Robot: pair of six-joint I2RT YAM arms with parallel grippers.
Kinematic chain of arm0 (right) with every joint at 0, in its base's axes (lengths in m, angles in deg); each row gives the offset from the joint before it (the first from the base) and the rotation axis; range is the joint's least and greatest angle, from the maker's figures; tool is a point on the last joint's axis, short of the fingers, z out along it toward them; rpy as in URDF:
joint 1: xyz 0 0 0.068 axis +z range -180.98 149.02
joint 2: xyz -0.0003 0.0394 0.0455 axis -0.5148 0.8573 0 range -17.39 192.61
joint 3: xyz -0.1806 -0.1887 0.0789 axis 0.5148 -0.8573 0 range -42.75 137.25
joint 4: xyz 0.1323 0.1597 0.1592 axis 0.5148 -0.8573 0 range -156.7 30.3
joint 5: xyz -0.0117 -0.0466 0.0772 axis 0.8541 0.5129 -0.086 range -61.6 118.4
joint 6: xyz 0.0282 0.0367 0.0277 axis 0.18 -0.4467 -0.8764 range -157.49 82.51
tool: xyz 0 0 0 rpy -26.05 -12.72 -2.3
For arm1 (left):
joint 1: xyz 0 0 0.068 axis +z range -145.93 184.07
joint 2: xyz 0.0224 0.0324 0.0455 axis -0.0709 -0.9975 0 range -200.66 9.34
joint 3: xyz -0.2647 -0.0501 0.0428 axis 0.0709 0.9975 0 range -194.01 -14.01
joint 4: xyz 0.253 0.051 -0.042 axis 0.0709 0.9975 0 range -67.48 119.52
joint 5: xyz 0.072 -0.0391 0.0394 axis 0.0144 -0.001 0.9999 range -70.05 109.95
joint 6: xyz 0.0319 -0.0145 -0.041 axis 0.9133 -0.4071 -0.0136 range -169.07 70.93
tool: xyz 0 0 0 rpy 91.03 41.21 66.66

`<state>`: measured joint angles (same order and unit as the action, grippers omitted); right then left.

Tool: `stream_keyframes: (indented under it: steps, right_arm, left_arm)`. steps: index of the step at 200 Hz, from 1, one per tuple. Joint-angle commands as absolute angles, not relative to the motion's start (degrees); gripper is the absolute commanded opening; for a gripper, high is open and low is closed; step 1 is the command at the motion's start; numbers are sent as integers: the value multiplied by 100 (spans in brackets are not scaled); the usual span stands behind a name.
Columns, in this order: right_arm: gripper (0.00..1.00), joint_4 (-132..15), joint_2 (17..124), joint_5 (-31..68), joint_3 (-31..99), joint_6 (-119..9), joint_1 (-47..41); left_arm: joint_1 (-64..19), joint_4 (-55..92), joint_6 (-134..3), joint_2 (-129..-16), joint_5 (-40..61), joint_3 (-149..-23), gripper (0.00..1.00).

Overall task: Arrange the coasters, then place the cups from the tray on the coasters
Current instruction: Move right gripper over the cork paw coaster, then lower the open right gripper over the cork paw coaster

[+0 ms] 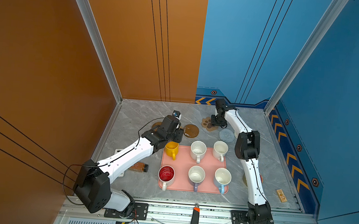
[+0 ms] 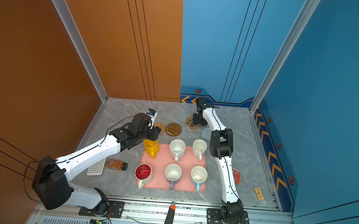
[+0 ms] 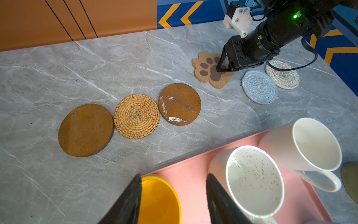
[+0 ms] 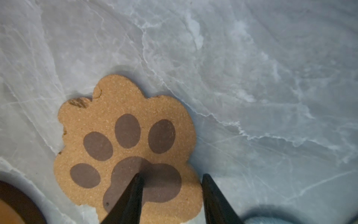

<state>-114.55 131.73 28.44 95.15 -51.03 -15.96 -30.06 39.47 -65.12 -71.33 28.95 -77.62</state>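
Six coasters lie in a row behind the pink tray (image 1: 182, 163): brown disc (image 3: 86, 130), rattan (image 3: 136, 116), scuffed brown disc (image 3: 179, 103), paw shape (image 3: 208, 69), grey-blue (image 3: 259, 86) and cream woven (image 3: 282, 74). On the tray stand the yellow cup (image 1: 171, 148), speckled cup (image 1: 198, 150), cream-white cup (image 1: 220, 149), red-inside cup (image 1: 166, 173), lilac cup (image 1: 196, 175) and light blue cup (image 1: 222, 177). My left gripper (image 3: 174, 175) hangs open over the yellow cup (image 3: 158, 199), jaws either side of it. My right gripper (image 4: 172, 174) is open low over the paw coaster (image 4: 126, 139), one finger on its big pad, the other just past its edge.
A spice bottle (image 1: 138, 166) and a calculator (image 2: 96, 167) lie left of the tray. A red-and-gold round tin (image 2: 235, 176) sits behind the right arm, a small wooden block (image 1: 281, 195) near the right wall. An orange-handled tool (image 1: 194, 222) rests on the front rail.
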Motion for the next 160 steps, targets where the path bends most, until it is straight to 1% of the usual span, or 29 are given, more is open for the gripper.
stream_keyframes:
  steps: [1, 75, 160]
  right_arm:
    - [45, -12474, 13152, 3321, 9035, -4845, -1462]
    - [40, -12474, 12849, 3201, 8362, -4819, -1360]
    - [38, -12473, 12496, 3171, 7710, -4770, -1194]
  left_arm:
    - [-2979, 3960, -6576, -6946, 2958, -7629, 55]
    - [-2981, 3908, -6594, -6828, 2922, -7509, 55]
    - [-2995, 3898, -6612, -6775, 2889, -7458, 55]
